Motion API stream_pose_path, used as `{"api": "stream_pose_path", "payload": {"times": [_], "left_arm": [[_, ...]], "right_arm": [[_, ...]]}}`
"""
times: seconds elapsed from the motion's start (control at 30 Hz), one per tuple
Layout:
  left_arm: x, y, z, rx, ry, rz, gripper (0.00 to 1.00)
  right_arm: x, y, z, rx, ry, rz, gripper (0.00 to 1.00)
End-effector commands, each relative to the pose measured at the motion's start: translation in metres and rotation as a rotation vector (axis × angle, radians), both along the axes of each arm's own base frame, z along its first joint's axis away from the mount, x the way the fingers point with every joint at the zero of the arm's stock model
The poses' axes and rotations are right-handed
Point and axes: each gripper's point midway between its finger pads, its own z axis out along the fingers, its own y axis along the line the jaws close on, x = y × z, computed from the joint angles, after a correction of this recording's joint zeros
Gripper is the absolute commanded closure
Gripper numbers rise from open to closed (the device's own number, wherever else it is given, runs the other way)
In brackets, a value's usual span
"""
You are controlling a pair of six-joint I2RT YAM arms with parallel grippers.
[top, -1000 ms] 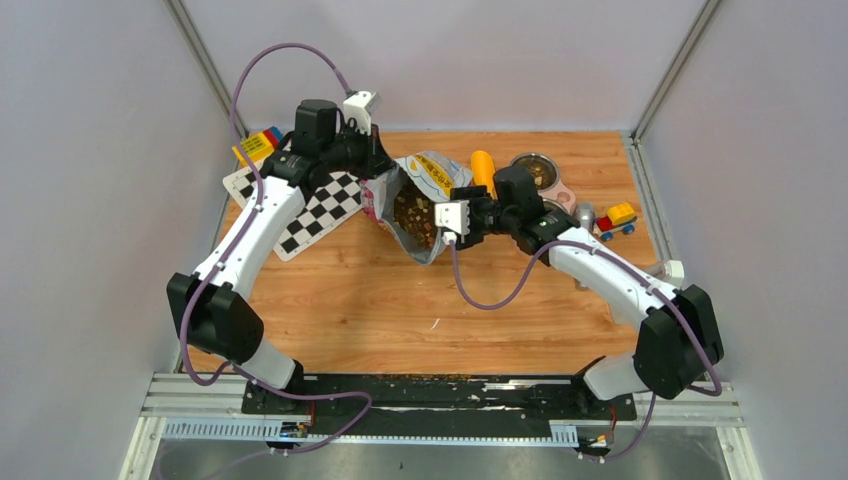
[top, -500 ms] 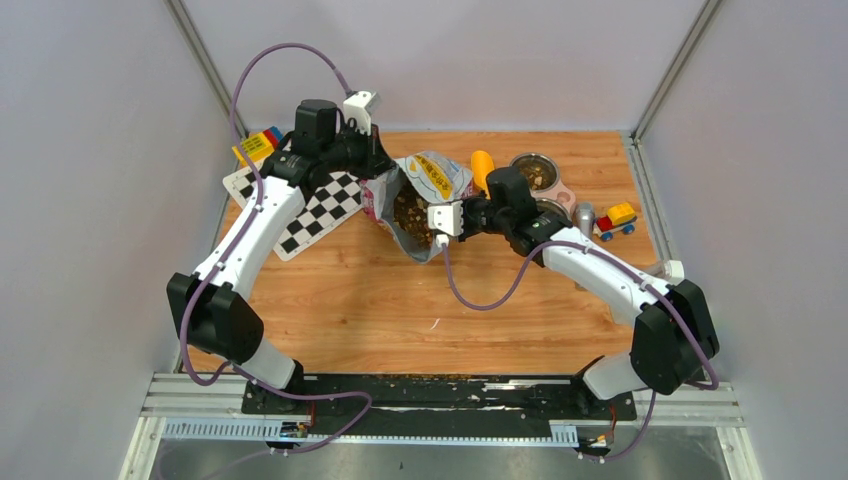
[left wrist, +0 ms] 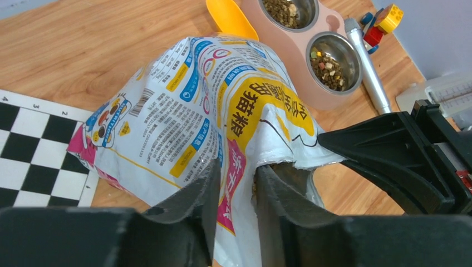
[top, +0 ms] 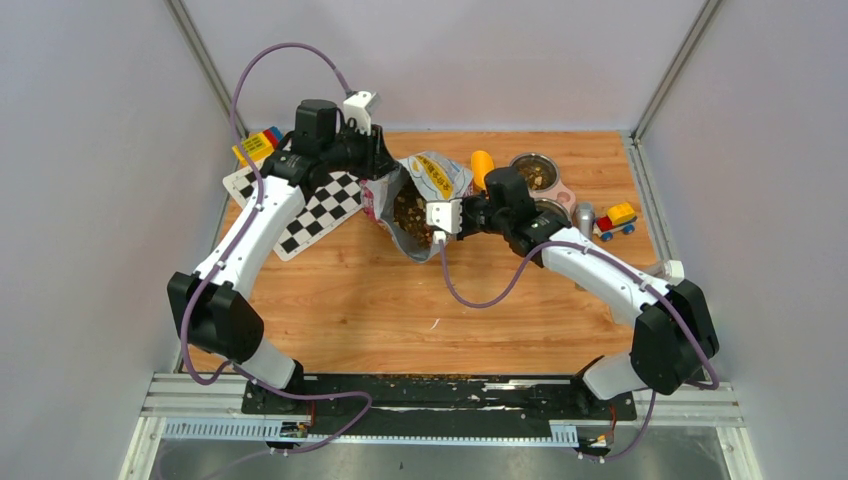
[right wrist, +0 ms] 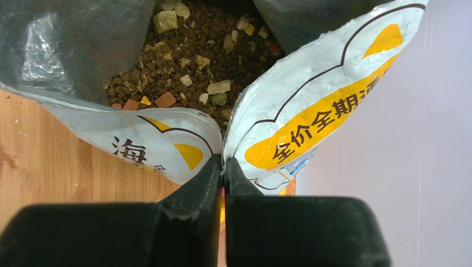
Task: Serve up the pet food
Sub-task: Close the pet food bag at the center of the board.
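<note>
1. Black fingers of the right gripper [right wrist: 224, 161], at the bottom centre of the right wrist view, are clenched on a fold of the bag's rim, with no gap between them.
2. The left gripper [left wrist: 234, 169], at the bottom of the left wrist view, has its jaws a little apart with the opposite edge of the bag between them. It looks loose there, not pinching.
3. The glossy pet food bag [left wrist: 183, 105] lies on the wooden table with its mouth pulled wide. The pet food [right wrist: 195, 50], brown kibble mixed with pale cubes, sits inside the bag, at the top of the right wrist view.
4. Readable writing: "全价全期" on a yellow band and "海" on the near flap. The large characters on the yellow patch in the left wrist view seem to be "猫粮". The small print is too fine to read.
5. The checkerboard [left wrist: 33, 144], at the left, has the digits 4, 3, 2 along its edge.
6. Farther, at the upper right, are a yellow scoop [left wrist: 231, 19] and a pink double bowl [left wrist: 333, 23]. Both steel cups already contain some food.
7. I judge that the step in hand is opening the bag. The next move calls for one arm to hold the mouth wide while the other takes the scoop.
</note>
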Motion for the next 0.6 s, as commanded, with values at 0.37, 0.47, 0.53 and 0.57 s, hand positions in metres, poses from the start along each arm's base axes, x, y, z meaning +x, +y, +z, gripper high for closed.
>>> {"api": "stream_pose_path", "payload": {"times": [0.37, 0.47, 0.53, 0.57], "left_arm": [[0.002, 0.008, 0.036, 0.030, -0.100, -0.019, 0.00], [-0.009, 0.008, 0.056, 0.043, -0.136, -0.068, 0.00], [-0.018, 0.009, 0.069, 0.061, -0.174, -0.105, 0.00], [-0.023, 0.011, 0.071, 0.089, -0.187, -0.133, 0.00]], "right_arm": [[0.035, -0.018, 0.068, 0.266, 0.033, -0.196, 1.00], [0.043, -0.026, 0.076, 0.313, 0.053, -0.227, 1.00], [0.046, -0.031, 0.081, 0.343, 0.069, -0.242, 1.00], [0.048, -0.033, 0.084, 0.359, 0.076, -0.251, 1.00]]}}
